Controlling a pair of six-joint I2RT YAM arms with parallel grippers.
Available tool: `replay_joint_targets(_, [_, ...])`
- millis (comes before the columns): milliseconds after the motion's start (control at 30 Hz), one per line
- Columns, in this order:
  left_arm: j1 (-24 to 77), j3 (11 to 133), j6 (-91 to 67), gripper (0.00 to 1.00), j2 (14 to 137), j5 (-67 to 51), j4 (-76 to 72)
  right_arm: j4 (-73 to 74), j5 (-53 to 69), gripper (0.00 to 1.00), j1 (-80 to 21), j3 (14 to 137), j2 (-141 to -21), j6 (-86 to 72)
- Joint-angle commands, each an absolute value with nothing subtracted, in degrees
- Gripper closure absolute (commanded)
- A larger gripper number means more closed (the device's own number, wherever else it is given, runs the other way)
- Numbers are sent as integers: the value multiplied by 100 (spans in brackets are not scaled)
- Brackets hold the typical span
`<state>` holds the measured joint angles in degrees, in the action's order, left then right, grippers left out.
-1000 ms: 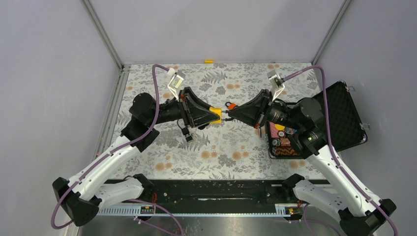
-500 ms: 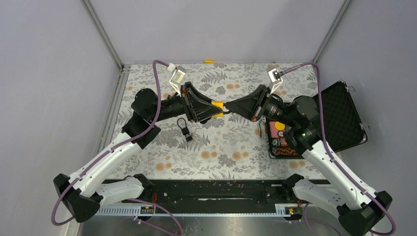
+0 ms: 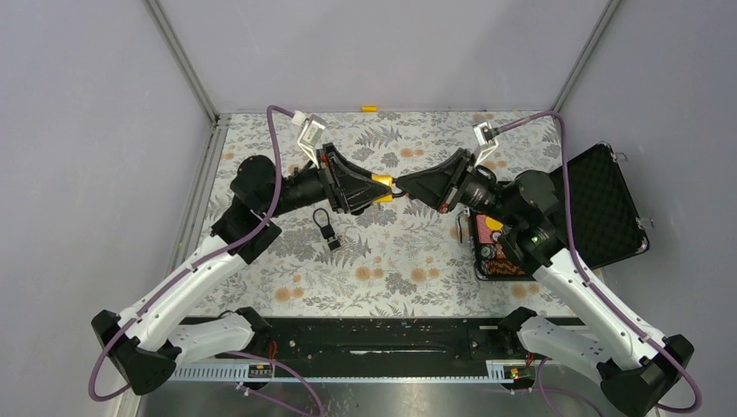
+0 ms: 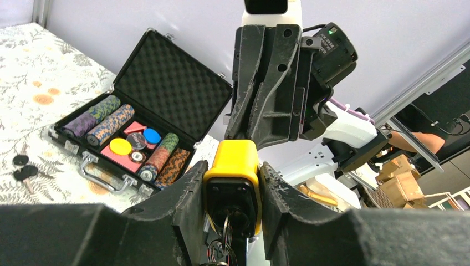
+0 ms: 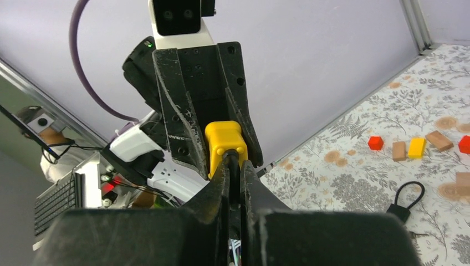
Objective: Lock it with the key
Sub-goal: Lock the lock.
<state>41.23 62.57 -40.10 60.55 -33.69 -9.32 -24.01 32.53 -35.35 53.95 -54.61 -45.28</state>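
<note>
Both arms reach inward from their bases, elbows bent and wrists level, meeting tip to tip in the air above the middle of the floral-patterned worktop [image 3: 391,261]. The left tool [image 3: 377,190] is part-closed, clamping the yellow plastic-cased padlock [image 4: 231,166] by its sides. The padlock's face points at the right tool [image 5: 234,166], which is pinched tight on the padlock's dark shackle. A black foam-lined case [image 3: 608,200] of poker chips lies open below the right arm.
</note>
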Motion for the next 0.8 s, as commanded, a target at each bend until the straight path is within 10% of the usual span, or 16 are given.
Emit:
replay_joint_targets(0, [4395,6257,-3838,100,6166,-3093,-1020,-1536,3384,100,-4066,5504,-5667,-4336])
replay_joint_targets(500, [3718,4967,-5559,100,5578,-2777,-3062,-3197,2618,45,-3743,4563,-5521,-6097])
replay_joint_targets(767, [3718,4738,-6022,100,5771,-2740,-3684,-3358,1808,48,-3743,4441,-5440,-5995])
